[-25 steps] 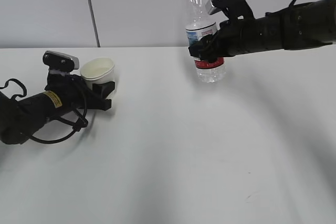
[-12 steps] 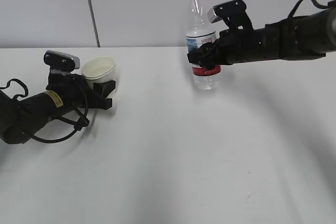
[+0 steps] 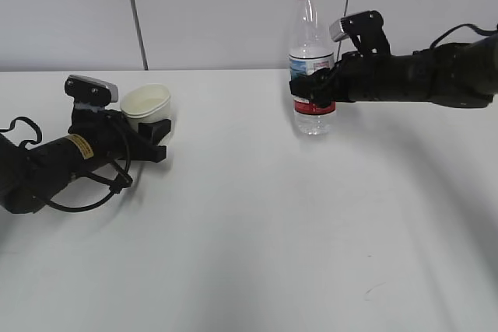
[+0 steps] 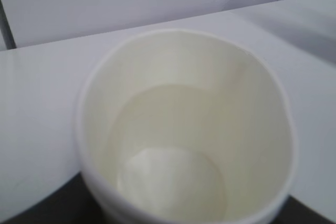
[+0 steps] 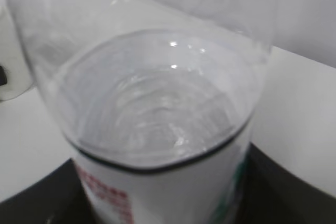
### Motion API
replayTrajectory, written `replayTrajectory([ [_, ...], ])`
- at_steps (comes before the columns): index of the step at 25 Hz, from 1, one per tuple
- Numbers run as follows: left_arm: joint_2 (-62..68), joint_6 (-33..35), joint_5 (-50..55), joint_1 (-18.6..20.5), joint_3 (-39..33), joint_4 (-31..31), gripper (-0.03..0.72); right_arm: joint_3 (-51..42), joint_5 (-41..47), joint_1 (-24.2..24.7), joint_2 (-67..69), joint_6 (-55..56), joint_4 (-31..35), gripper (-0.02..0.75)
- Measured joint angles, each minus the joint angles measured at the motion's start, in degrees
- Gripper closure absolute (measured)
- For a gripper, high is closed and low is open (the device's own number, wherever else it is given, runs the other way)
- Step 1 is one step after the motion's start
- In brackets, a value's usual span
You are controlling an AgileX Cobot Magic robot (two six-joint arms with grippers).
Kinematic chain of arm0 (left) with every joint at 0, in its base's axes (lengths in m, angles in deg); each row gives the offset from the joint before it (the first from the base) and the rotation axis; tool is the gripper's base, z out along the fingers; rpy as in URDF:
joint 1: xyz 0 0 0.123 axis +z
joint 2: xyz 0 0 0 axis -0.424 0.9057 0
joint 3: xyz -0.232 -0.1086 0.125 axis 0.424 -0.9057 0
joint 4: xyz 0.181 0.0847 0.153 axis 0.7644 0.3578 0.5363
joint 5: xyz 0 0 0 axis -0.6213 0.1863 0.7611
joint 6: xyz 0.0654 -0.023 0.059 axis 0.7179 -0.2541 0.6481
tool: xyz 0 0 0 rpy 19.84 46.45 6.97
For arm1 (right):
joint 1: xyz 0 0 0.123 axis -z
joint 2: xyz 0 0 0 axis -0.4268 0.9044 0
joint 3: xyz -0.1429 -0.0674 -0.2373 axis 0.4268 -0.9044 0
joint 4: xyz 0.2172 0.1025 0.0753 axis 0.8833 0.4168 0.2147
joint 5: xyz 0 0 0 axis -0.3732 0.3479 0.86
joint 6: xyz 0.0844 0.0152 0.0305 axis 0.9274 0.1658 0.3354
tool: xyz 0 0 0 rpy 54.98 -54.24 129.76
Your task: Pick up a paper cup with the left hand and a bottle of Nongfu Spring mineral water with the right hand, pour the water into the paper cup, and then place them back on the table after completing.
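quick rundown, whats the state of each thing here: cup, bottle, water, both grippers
paper cup: upright on the table, clear liquid inside, clamped by the left gripper
bottle: upright, no cap visible, base at or just above the table, clamped at the label by the right gripper
water: about halfway up the bottle
left gripper: shut on the paper cup
right gripper: shut on the bottle

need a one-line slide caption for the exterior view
Right gripper holds the upright water bottle at the table; left gripper grips the paper cup.
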Motion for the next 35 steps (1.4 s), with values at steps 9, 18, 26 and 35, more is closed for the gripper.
replayTrajectory([
  [9,0.0,0.0,0.1,0.0,0.0,-0.3,0.316,-5.5,-5.0,0.2,1.2,-14.8,12.1,0.289],
  [18,0.0,0.0,0.1,0.0,0.0,-0.4,0.316,-10.5,-11.1,0.2,1.2,-25.2,22.3,0.289],
  [26,0.0,0.0,0.1,0.0,0.0,-0.4,0.317,-11.3,-17.2,0.2,3.9,-27.4,26.8,0.289],
  [35,0.0,0.0,0.1,0.0,0.0,-0.5,0.318,-11.3,-19.4,0.2,5.5,-27.9,28.7,0.289],
])
